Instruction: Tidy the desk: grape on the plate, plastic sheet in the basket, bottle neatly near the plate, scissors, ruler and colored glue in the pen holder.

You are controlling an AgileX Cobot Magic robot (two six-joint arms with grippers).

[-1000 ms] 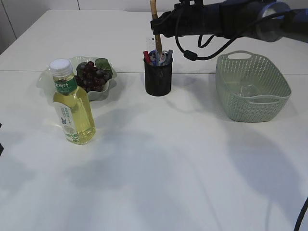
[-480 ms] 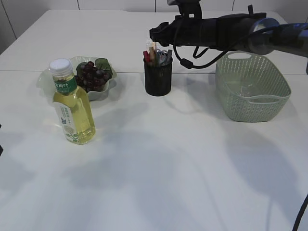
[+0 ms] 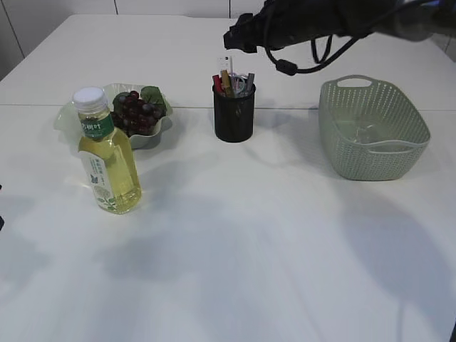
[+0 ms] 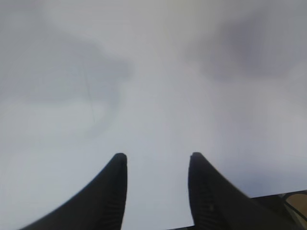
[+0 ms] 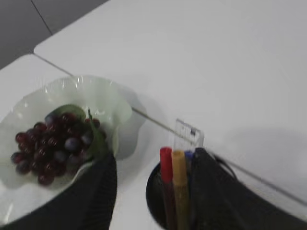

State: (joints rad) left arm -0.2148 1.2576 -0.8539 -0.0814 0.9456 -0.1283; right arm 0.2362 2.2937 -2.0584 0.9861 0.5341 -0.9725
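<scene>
The black mesh pen holder (image 3: pixel 234 117) stands mid-table with red (image 5: pixel 166 163), yellow (image 5: pixel 179 168) and blue (image 5: pixel 188 155) colored glue sticks and a clear ruler (image 5: pixel 188 135) upright in it. A grey-blue piece (image 3: pixel 249 80) at its right is too small to name as scissors. My right gripper (image 5: pixel 153 157) hovers open above the holder, holding nothing; it shows as a dark arm end (image 3: pixel 239 35). Dark grapes (image 3: pixel 135 112) lie on the pale green plate (image 3: pixel 160 132). The yellow-green bottle (image 3: pixel 108 160) stands upright in front of the plate. My left gripper (image 4: pixel 158 155) is open over bare table.
A pale green basket (image 3: pixel 399 153) sits at the right with something clear and glossy (image 3: pixel 365 132) on its floor. The right arm and its cable (image 3: pixel 313 25) stretch across the top. White tabletop fills the front half.
The right gripper lowered the yellow-brown glue stick into the pen holder, opened and let it go, then rose above the holder. The left gripper has not moved.
</scene>
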